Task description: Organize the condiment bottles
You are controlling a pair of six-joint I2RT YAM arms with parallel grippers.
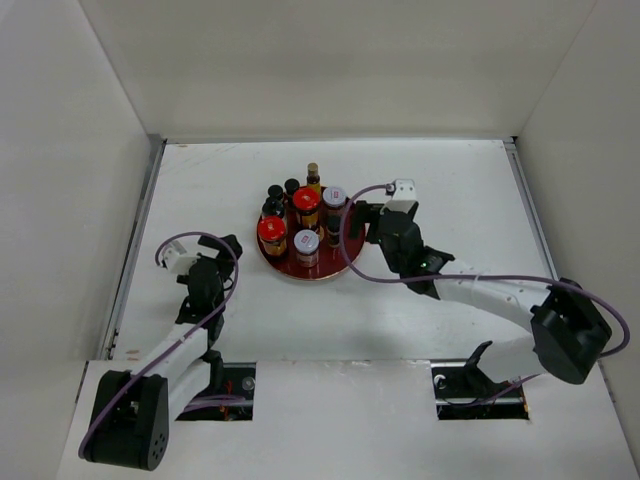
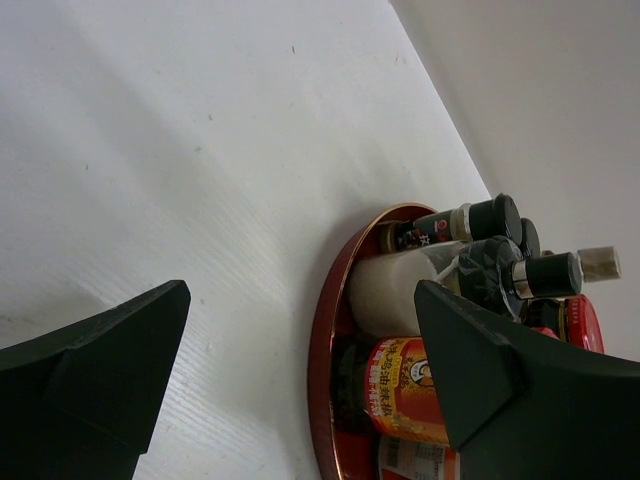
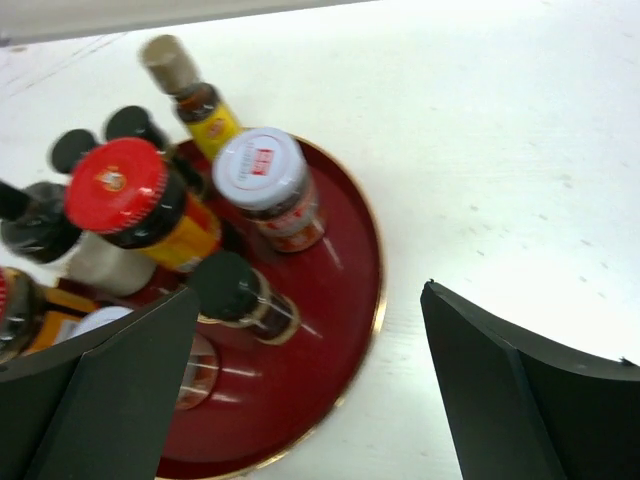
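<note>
Each arm used white link covers and black joint housings: left arm [image 1: 178, 350], right arm [image 1: 490, 295]. A purple cable [image 1: 342, 230] ran in loops along each arm. A white box-shaped camera module [image 1: 404, 188] was mounted at each wrist. The left gripper [image 2: 302, 287] and right gripper [image 3: 312, 290] had matte black, wedge-shaped fingers [image 2: 100, 380] with sharp pointed tips.

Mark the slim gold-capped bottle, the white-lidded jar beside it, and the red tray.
slim gold-capped bottle [image 3: 197, 98]: right wrist view, dark neck.
white-lidded jar [image 3: 260, 168]: right wrist view, lid.
red tray [image 3: 335, 300]: right wrist view, bare floor.
</note>
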